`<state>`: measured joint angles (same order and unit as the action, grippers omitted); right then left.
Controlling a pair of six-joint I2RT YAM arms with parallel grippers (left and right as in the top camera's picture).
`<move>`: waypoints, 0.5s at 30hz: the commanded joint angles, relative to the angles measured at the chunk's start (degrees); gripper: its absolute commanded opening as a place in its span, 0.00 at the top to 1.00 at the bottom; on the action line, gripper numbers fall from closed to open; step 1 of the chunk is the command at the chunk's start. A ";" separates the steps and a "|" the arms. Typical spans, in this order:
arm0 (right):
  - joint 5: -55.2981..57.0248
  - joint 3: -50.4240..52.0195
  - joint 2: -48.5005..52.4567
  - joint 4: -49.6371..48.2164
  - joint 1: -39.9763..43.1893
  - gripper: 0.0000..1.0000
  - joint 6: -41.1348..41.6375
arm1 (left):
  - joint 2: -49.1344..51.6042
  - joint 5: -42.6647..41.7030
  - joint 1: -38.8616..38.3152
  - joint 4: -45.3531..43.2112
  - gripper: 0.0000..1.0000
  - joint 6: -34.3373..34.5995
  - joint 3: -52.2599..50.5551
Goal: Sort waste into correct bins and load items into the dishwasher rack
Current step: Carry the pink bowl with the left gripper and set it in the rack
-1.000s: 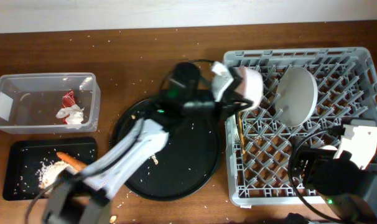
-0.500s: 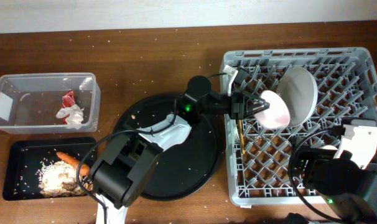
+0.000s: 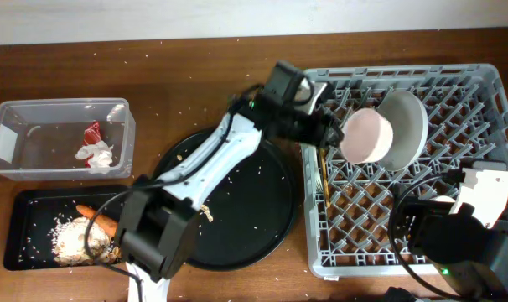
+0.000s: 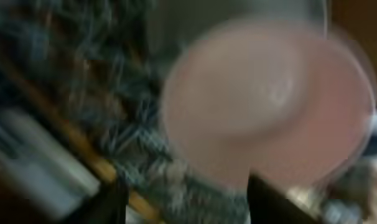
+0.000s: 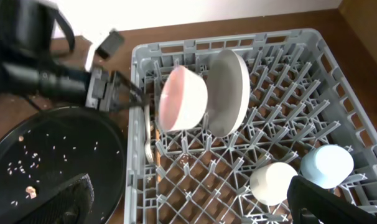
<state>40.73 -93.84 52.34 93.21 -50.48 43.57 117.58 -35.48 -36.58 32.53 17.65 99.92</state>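
Note:
A white bowl stands on edge in the grey dishwasher rack and leans on the upright white plate. My left gripper is open just left of the bowl's rim, with nothing between its fingers. The left wrist view is blurred, with the bowl just ahead of the open gripper. My right gripper hangs open over the rack's near part, holding nothing. A cream cup and a light-blue cup stand in the rack. Chopsticks lie along its left side.
The clear tub at the left holds a red wrapper and a white tissue. Below it the black rectangular tray holds a carrot and rice scraps. A round black tray lies under the left arm.
The left arm carried the bowl right into the rack and set it against the plate. Its jaws then opened, let the bowl go and drew back a little. The right arm stayed still.

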 commanded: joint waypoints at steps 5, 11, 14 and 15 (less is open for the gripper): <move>0.90 -0.33 -0.17 0.04 -0.35 0.01 0.68 | -3.37 27.89 -11.87 10.73 0.39 -34.07 10.71; 0.87 -0.33 -0.17 0.04 -0.35 0.01 0.68 | -0.13 29.38 -16.61 13.38 0.41 -40.96 10.69; 0.87 -0.33 -0.17 0.04 -0.35 0.01 0.68 | 3.82 30.45 -18.95 13.46 0.41 -46.05 10.69; 0.87 -0.33 -0.17 0.04 -0.35 0.01 0.68 | 5.46 33.64 -19.54 13.33 0.41 -46.03 10.69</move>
<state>40.71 -93.84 52.34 93.25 -50.48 43.53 118.76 -6.33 -54.50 45.98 -24.75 110.59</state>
